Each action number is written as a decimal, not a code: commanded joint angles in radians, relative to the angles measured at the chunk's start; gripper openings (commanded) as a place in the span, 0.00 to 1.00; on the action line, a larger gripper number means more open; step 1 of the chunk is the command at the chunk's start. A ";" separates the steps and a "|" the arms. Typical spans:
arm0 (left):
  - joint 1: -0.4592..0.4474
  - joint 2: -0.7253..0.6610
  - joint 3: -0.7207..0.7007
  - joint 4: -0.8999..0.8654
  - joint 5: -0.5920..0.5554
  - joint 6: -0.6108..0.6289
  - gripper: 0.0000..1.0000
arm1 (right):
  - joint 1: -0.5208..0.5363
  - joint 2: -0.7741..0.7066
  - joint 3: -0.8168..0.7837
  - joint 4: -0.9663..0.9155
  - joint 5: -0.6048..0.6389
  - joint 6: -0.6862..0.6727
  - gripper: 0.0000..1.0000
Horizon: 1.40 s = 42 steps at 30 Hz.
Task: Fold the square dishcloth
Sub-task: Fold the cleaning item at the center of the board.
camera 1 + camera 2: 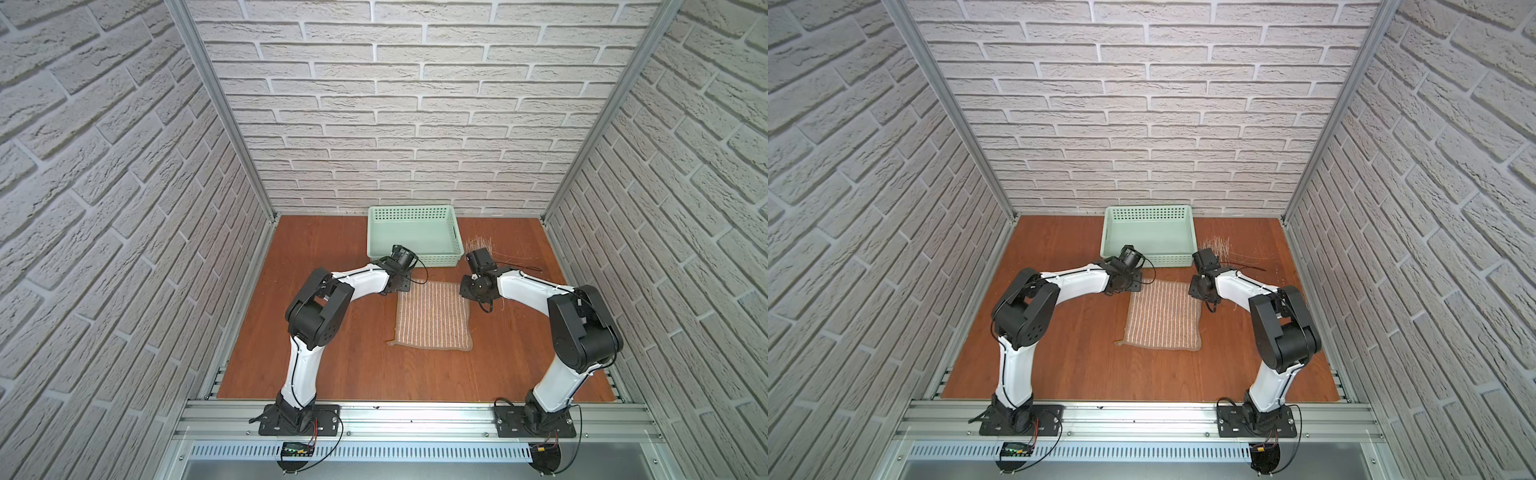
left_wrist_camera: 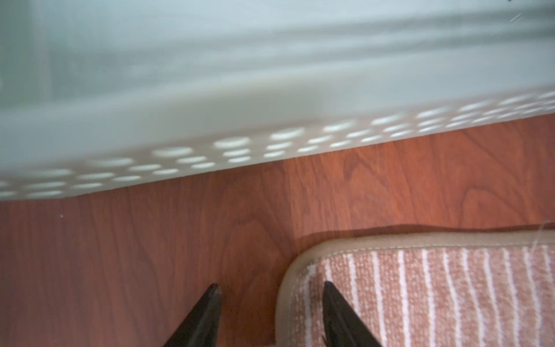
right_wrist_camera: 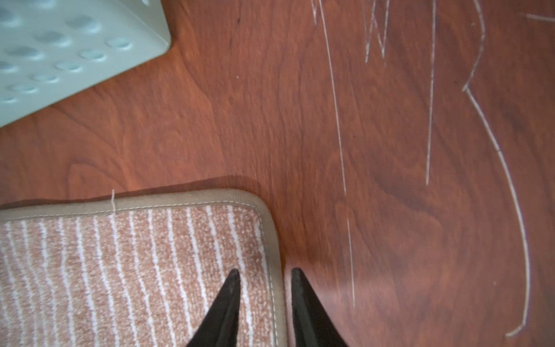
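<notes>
One dishcloth [image 1: 432, 316] flat in the middle of the table [image 1: 332, 365], green basket [image 1: 415, 214] just past its far edge, left gripper [image 2: 271, 300] half open astride the far-left corner hem, right gripper [image 3: 265, 273] narrower astride the far-right hem, neither clamped, scratches [image 1: 480, 242] further right.

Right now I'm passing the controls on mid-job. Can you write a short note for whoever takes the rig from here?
Left gripper: open, jaws straddling the hem of the cloth at its far left corner; nothing held.
Right gripper: open with a narrower gap, straddling the hem at the far right corner; nothing held.
Cloth: flat and unfolded on the table, just in front of the green basket, not touching it.
Done: both grippers lined up on the far corners; no fold made.
Left: probably pinch both corners, lift, carry them to the near edge, release.
</notes>
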 commanded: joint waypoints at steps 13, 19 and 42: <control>0.002 0.081 0.036 -0.003 0.051 0.001 0.18 | -0.045 0.089 0.062 0.021 -0.055 -0.030 0.30; 0.004 0.019 -0.042 0.015 0.005 -0.024 0.00 | -0.050 0.136 0.112 0.005 -0.090 -0.060 0.29; 0.004 -0.048 -0.114 0.057 -0.052 -0.044 0.00 | -0.031 0.211 0.212 -0.121 -0.137 -0.186 0.27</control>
